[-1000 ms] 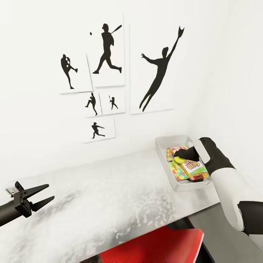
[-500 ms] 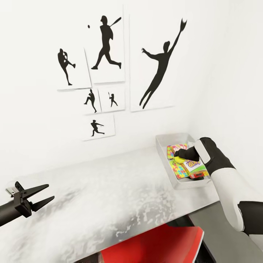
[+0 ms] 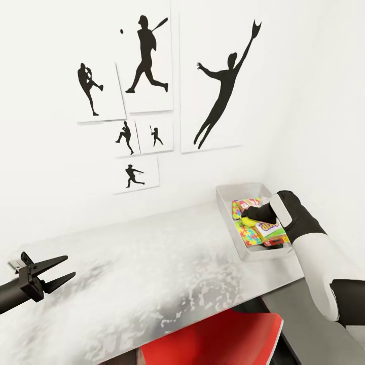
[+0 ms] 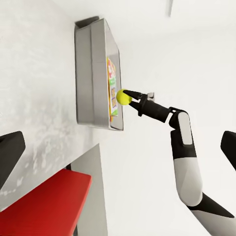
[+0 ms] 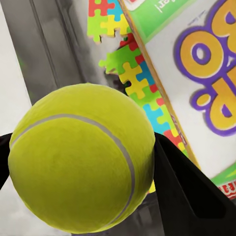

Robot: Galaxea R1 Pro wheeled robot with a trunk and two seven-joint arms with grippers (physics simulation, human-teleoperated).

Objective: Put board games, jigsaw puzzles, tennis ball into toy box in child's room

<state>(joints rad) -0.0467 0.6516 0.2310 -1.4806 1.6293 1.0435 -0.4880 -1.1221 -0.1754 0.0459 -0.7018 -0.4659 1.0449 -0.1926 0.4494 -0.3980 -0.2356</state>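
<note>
Your right pincer (image 3: 252, 215) pinches the tennis ball (image 3: 248, 221) above the toy box (image 3: 226, 213). From the right wrist you see the ball (image 5: 83, 160) wedged between both dark fingers (image 5: 182, 191), with a jigsaw puzzle (image 5: 135, 78) and a board game box (image 5: 196, 64) lying beneath it in the box. The left wrist view shows the ball (image 4: 122, 96) held clear of the box rim (image 4: 91, 73). Your left pincer (image 3: 53, 272) hangs spread and empty over the tabletop (image 3: 152, 263), well apart from the box.
</note>
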